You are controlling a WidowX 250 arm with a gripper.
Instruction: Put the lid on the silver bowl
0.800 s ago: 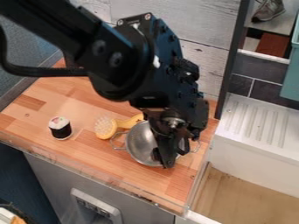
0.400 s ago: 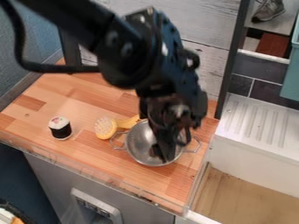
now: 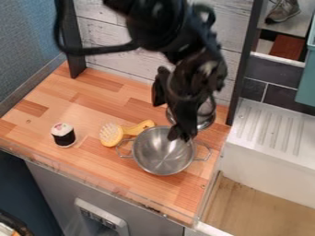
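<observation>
The black gripper [image 3: 179, 132] hangs over the back edge of the silver bowl [image 3: 161, 159], its lower end overlapping the rim in the view. This bowl stands upright on the wooden counter, its inside bare and a wire handle on each side. Behind the gripper, over the back right of the counter, is a round shiny metal piece [image 3: 205, 120] that looks like the lid. The gripper hides its middle, and whether the two touch I cannot tell.
A yellow brush [image 3: 113, 134] lies against the bowl's left side. Farther left on the counter [image 3: 92, 166] stands a black and white sushi-like roll [image 3: 63, 134]. A dark post and a white sink unit [image 3: 267, 138] border the counter at right.
The gripper has gone up and back from inside the bowl toward the rear of the counter, uncovering the bowl's inside. Whether it has carried the metal piece along I cannot tell. The bowl has not visibly moved.
</observation>
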